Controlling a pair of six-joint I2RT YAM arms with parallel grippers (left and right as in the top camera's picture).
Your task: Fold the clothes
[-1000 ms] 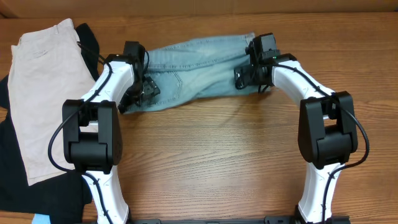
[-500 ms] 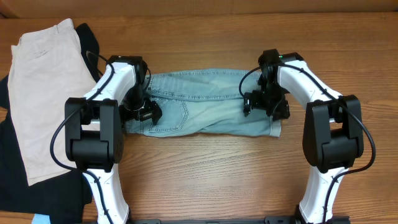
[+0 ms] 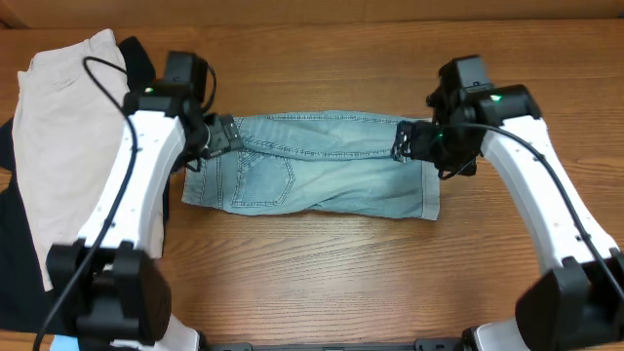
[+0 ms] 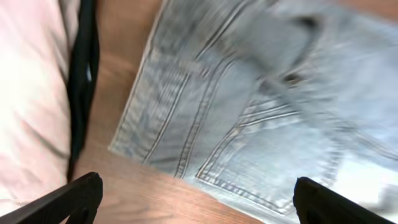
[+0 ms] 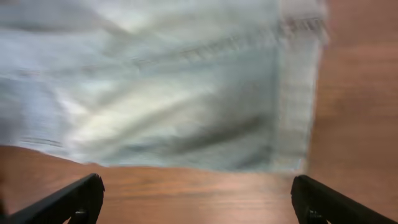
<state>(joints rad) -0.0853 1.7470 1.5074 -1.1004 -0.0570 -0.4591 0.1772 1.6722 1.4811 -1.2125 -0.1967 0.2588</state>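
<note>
One wide wooden bench [image 3: 322,283] carried everything, its near edge partly covered by the bases of the two arms. Most of the black garment [image 3: 18,244] at the far left was hidden: it ran off the frame and lay under the beige shorts [image 3: 68,146], so its shape could not be made out. The beige shorts lay lengthwise on top of it, their near end cut off behind the left arm [image 3: 132,195]. The denim shorts [image 3: 331,180] lay flat across the middle of the bench, between the left arm and the right arm [image 3: 546,195], just beside the other clothes but apart from them, with bare wood between. Only one leg's outline showed from overhead, and whether the other leg lay folded beneath it could not be told. A back pocket [image 3: 276,180] faced up near the left end and the cuffed hem [image 3: 430,190] closed off the right end. The left fingers [image 3: 222,135] hung over the far left corner of the denim, and the right fingers [image 3: 409,142] over the far right corner; from overhead, contact with the cloth was unclear. Both wrist views were smeared by blur, yet each showed its two dark fingertips spread wide at the bottom corners with nothing between them, so both pairs stood open. A small pale-blue scrap [image 3: 60,343] at the bottom left edge was cut off and unidentifiable.
</note>
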